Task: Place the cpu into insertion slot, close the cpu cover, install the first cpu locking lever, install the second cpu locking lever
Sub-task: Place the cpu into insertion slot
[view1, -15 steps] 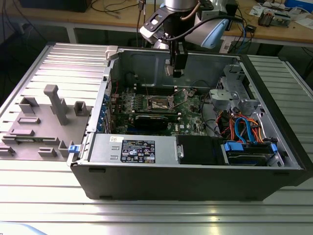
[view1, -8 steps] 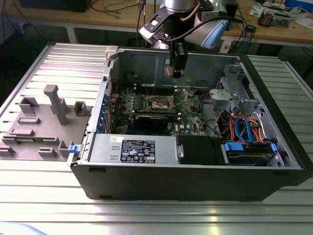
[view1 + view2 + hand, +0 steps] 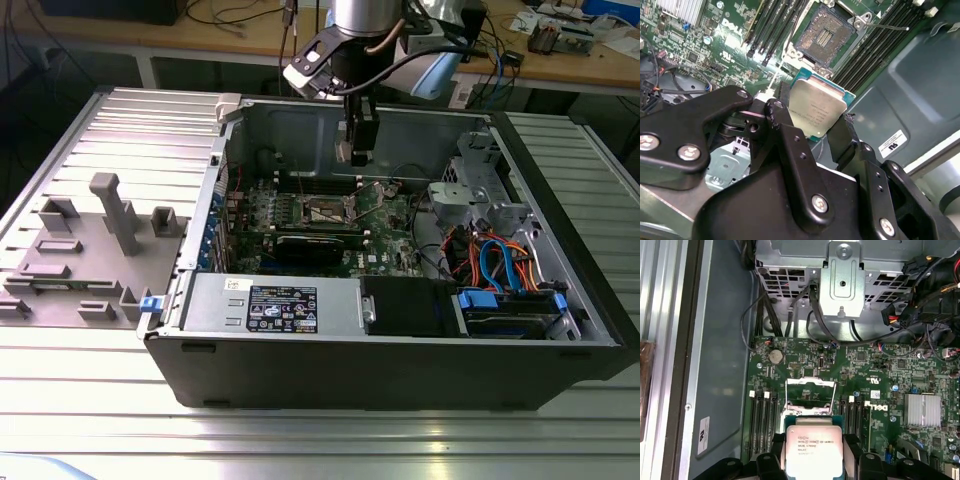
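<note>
**Finding 1, end effector.** The gripper (image 3: 357, 148) hangs inside the open computer case (image 3: 400, 352), above the green motherboard (image 3: 865, 371). Its two black fingers (image 3: 790, 131) are clenched on the cpu (image 3: 817, 111), gripping it by opposite edges. The silver-grey metal top faces the cameras in both wrist views. The edge grip leaves the underside free, and I judge this is meant to keep the contacts clear for seating.

**Finding 2, position of the chip.** The cpu is held clear of the board and touches nothing but the fingers. In the second wrist view it sits near the insertion slot (image 3: 826, 34) but offset from it, not directly over it. It looks roughly squared to the socket's sides. Exact alignment cannot be confirmed.

**Finding 3, socket.** The insertion slot is bare, with its dark contact field exposed inside the silver rim. In the first wrist view a silver frame stands raised at the socket. I take this to be the cpu cover (image 3: 810, 384), swung open to leave the way in unobstructed. A thin wire locking lever (image 3: 887, 26) juts out beside the socket, apparently released. The long black memory slots (image 3: 774, 26) flank the socket on both sides and limit the side room for the fingers.

**Status.** The chip is not yet seated, and the cover and both levers are still to be closed.
</note>
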Robot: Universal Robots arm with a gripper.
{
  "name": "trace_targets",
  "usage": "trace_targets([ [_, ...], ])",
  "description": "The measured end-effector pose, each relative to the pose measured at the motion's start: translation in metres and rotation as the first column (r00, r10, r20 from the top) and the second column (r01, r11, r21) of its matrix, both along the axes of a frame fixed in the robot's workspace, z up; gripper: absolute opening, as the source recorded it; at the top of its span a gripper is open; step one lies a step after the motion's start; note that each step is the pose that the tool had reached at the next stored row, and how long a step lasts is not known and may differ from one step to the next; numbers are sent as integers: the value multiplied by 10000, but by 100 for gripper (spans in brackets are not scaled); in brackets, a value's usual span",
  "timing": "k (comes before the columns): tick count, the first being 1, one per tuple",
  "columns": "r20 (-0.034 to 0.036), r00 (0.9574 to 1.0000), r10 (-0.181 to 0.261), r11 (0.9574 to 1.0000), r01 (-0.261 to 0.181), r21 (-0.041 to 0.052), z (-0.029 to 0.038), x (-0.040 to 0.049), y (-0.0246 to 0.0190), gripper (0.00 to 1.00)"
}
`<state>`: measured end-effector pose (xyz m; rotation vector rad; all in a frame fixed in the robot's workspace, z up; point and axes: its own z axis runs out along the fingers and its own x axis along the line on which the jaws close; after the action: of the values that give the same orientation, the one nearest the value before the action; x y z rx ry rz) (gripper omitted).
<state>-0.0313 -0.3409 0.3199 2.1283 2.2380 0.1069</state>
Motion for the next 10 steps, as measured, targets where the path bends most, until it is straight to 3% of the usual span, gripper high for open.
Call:
trace_targets([
  [10,0,9999,-135,9999,135,0,-11,0,0,54],
])
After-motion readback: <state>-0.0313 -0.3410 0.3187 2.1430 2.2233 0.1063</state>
